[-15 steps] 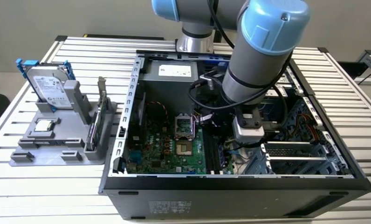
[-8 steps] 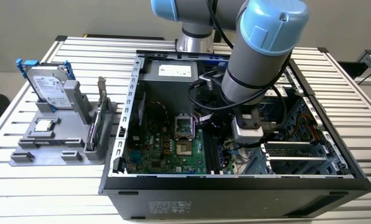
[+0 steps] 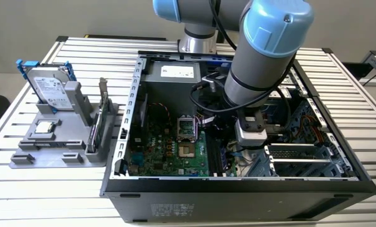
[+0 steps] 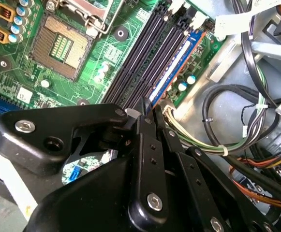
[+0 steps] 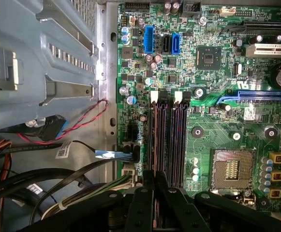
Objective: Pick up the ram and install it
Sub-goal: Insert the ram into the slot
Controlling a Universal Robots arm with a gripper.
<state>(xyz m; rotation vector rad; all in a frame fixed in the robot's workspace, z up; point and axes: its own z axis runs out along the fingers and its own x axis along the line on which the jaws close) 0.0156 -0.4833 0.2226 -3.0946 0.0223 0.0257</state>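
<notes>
The ram (image 4: 179,63) is a dark blue stick with a pale label. It stands in the black slot nearest the motherboard's edge, beside the other long black slots (image 4: 140,53). In the first wrist view the ram (image 5: 156,140) runs from a white latch down to my fingers. My gripper (image 4: 151,107) has its two black fingers closed together on the ram's top edge at its near end. In the exterior view the gripper (image 3: 240,150) reaches down into the open computer case (image 3: 131,94), over the slots at the green board's right side.
The empty CPU socket (image 5: 232,169) lies beside the slots. Cable bundles (image 4: 227,140) and the metal drive cage (image 5: 48,63) crowd the other side. On the exterior view's left, a grey fixture (image 3: 55,142) holds a hard drive (image 3: 49,87) and a card with a metal bracket (image 3: 97,127).
</notes>
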